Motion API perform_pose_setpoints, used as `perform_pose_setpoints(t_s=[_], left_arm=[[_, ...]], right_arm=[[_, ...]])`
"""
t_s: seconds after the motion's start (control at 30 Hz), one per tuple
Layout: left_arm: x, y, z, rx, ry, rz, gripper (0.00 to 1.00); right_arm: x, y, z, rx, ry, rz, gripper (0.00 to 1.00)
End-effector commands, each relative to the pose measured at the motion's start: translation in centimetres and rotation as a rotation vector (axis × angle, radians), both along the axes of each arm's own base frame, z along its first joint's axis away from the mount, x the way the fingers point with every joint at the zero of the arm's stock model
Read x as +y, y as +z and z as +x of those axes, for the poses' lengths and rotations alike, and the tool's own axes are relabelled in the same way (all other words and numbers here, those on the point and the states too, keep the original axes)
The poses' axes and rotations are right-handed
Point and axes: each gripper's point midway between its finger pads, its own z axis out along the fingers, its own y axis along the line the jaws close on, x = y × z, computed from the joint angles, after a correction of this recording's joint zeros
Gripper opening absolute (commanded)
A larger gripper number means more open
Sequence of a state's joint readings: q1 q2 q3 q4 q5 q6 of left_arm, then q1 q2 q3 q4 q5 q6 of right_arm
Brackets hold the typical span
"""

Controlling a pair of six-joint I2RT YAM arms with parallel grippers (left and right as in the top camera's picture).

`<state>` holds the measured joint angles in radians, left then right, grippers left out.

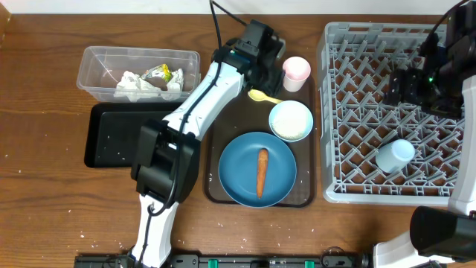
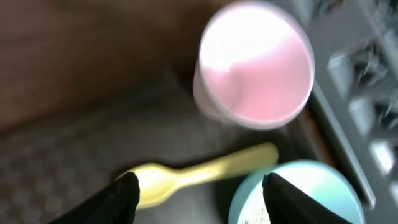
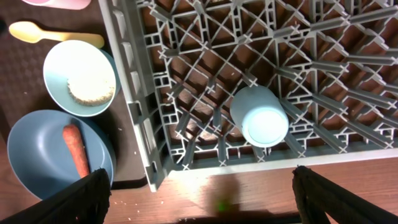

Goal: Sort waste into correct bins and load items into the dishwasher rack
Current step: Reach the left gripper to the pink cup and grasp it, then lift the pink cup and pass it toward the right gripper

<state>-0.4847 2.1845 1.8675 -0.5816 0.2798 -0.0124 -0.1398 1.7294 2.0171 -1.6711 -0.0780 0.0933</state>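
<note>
My left gripper [image 1: 269, 63] hovers open over the yellow spoon [image 1: 262, 95], beside the upright pink cup [image 1: 296, 72]. In the left wrist view the spoon [image 2: 199, 171] lies just ahead of the open gripper [image 2: 199, 193], nothing between its fingers. The light blue bowl [image 1: 301, 112] holds rice [image 3: 92, 90]. A carrot [image 1: 262, 173] lies on the blue plate [image 1: 238, 160]. The light blue cup [image 1: 394, 155] rests inside the grey rack [image 1: 325, 112]. My right gripper [image 1: 398, 89] is open above the rack, apart from the cup [image 3: 261, 118]. Tissue [image 1: 134, 83] and wrapper [image 1: 162, 74] sit in the clear tub [image 1: 93, 63].
The black tray [image 1: 119, 134] lies in front of the tub. Spoon, pink cup, bowl and plate all sit on the brown serving tray [image 1: 305, 167], tight against the rack's left wall. Scattered rice grains dot the wood near the table's front edge.
</note>
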Motion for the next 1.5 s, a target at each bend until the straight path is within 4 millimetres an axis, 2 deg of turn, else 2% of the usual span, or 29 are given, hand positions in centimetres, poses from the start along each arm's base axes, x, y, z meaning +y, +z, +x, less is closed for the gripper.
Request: perform_pose_setpoints(t_s=[0.0, 0.17, 0.23, 0.27, 0.4, 0.5, 0.57, 0.7, 0.83, 0.97, 1.1, 1.27, 1.37, 1.47], left_arm=[[-0.8, 2.0, 1.9, -0.068, 0.052, -0.048, 0.68], [-2.4, 1.0, 3.2, -0.107, 0.071, -0.084, 0.73], [-3.0, -0.2, 3.2, -0.103, 0.066, -0.076, 0.73], [-3.3, -1.5, 3.1, -0.090, 0.067, -0.053, 0.74], [-3.2, -4.3, 2.8, -0.057, 0.073, -0.007, 0.73], [-3.0, -4.5, 2.9, -0.054, 0.077, -0.005, 0.69], [-2.9, -4.2, 3.0, -0.060, 0.080, -0.009, 0.62], [-2.7, -4.2, 3.1, -0.050, 0.097, -0.015, 0.33], [-2.7, -3.9, 3.0, -0.041, 0.119, -0.029, 0.21], [-2.7, -1.7, 3.0, -0.066, 0.122, -0.048, 0.13], [-2.4, 2.3, 2.9, -0.115, 0.125, -0.080, 0.06], [-1.0, 6.3, 1.5, -0.110, 0.151, -0.093, 0.06], [0.9, 8.5, -0.8, -0.012, 0.193, -0.130, 0.06], [2.1, 12.1, -4.6, 0.133, 0.117, -0.270, 0.06]], right_arm=[[0.6, 0.7, 0.0, -0.026, 0.039, -0.007, 0.92], [1.2, 0.7, 0.0, -0.024, 0.057, -0.006, 0.92], [1.2, 0.7, -0.1, -0.021, 0.060, -0.007, 0.92], [1.2, 0.7, -0.2, -0.016, 0.064, -0.007, 0.92], [1.3, 0.6, -0.4, -0.006, 0.082, -0.008, 0.91], [1.3, 0.6, -0.5, -0.002, 0.082, -0.008, 0.92], [1.3, 0.6, -0.5, -0.002, 0.082, -0.008, 0.92], [1.3, 0.6, -0.4, -0.006, 0.083, -0.009, 0.92], [1.2, 0.6, -0.3, -0.010, 0.083, -0.009, 0.92], [1.2, 0.6, -0.3, -0.010, 0.082, -0.009, 0.92], [1.3, 0.7, -0.3, -0.011, 0.082, -0.009, 0.92], [1.5, 0.7, -0.2, -0.019, 0.086, 0.007, 0.92], [3.7, 1.2, 0.8, -0.075, 0.160, 0.115, 0.91], [8.0, 2.3, 2.2, -0.185, 0.330, 0.298, 0.90]])
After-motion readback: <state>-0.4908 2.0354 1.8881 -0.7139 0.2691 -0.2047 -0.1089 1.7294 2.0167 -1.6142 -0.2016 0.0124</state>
